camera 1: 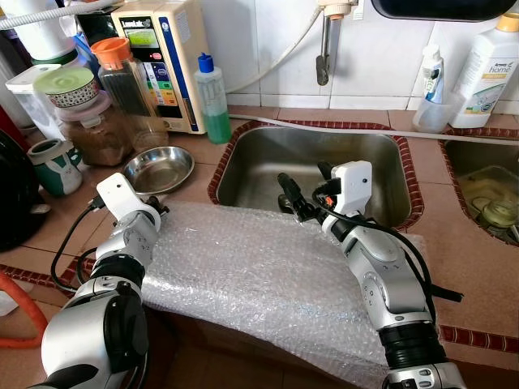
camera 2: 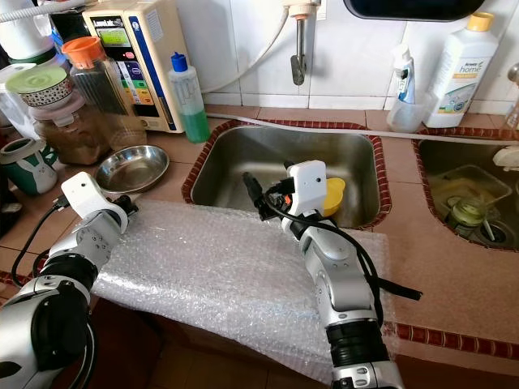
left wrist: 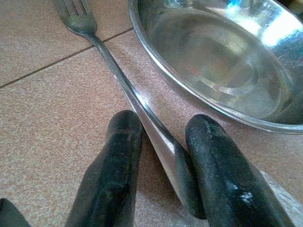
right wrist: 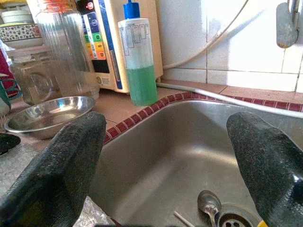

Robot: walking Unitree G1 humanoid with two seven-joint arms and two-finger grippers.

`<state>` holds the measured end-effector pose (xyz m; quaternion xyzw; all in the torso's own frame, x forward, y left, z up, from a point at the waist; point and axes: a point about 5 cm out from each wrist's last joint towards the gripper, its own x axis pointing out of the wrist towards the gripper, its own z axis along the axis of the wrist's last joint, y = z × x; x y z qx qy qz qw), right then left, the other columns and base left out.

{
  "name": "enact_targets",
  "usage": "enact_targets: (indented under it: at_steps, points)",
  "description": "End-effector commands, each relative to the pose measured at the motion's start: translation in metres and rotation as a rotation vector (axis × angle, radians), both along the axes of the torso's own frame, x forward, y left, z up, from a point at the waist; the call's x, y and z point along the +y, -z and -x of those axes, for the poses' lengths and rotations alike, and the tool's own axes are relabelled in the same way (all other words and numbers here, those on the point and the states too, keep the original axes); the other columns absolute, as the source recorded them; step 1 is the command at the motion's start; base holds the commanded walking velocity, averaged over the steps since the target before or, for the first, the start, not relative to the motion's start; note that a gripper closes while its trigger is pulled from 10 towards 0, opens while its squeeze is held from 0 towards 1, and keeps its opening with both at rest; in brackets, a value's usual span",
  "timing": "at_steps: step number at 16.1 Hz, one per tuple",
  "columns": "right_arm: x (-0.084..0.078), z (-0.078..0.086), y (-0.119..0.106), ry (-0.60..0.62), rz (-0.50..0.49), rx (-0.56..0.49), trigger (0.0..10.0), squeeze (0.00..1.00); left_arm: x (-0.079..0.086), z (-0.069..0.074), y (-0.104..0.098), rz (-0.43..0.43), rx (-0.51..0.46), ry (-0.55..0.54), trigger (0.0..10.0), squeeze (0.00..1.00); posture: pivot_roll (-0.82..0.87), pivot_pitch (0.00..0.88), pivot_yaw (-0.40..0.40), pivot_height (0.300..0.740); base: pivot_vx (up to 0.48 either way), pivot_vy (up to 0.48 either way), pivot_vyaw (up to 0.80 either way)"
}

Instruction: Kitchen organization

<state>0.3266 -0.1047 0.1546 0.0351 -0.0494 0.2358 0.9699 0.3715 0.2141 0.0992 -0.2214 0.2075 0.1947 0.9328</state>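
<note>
A steel fork (left wrist: 118, 75) lies flat on the tiled counter beside a steel bowl (camera 1: 158, 168). My left gripper (left wrist: 163, 124) rests low at the near edge of the bowl, open only narrowly, its fingers (left wrist: 116, 161) on either side of the fork's handle; a strip of counter shows on one side of the handle. My right gripper (camera 1: 306, 185) hovers open and empty over the near rim of the sink (camera 1: 243, 142). In the sink lie a spoon (right wrist: 208, 201) by the drain and a yellow object (camera 2: 332, 194). Bubble wrap (camera 1: 259, 259) covers the counter's front under both arms.
Jars (camera 1: 122, 81), a beige water appliance (camera 1: 166, 57) and a green-liquid bottle (camera 1: 212, 101) crowd the back left. A green-and-white cup (camera 1: 55, 166) stands at the left. Cleaner bottles (camera 1: 486, 69) and a second sink (camera 1: 486, 194) are at the right. The tap (camera 1: 324, 49) hangs above.
</note>
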Motion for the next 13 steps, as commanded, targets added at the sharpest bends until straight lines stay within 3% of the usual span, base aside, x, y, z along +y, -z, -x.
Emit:
enact_targets:
  at_steps: [1, 5, 8, 13]
  points:
    - [0.003, 0.001, 0.000, -0.003, -0.003, 0.005, 10.0, 1.00, 0.003, 0.007, 0.012, -0.010, 0.066, 0.002, 0.0, 0.00, -0.01, 0.006, 0.123, 0.740, 0.000, 0.000, 0.00]
    - [0.002, 0.000, 0.000, 0.000, -0.002, 0.003, 10.0, 1.00, 0.003, 0.008, 0.012, -0.051, 0.064, 0.007, 0.0, 0.00, 0.00, 0.003, 0.124, 0.740, 0.000, 0.000, 0.00]
    - [0.001, 0.000, 0.000, 0.004, -0.002, 0.003, 10.0, 1.00, 0.012, 0.019, 0.015, -0.172, 0.044, -0.034, 0.0, 0.00, 0.00, 0.003, 0.124, 0.740, 0.000, 0.000, 0.00]
    - [0.002, -0.001, 0.001, 0.004, -0.002, 0.006, 10.0, 1.00, 0.018, 0.041, 0.020, -0.232, 0.026, -0.085, 0.0, 0.00, 0.01, 0.006, 0.121, 0.740, 0.000, 0.000, 0.00]
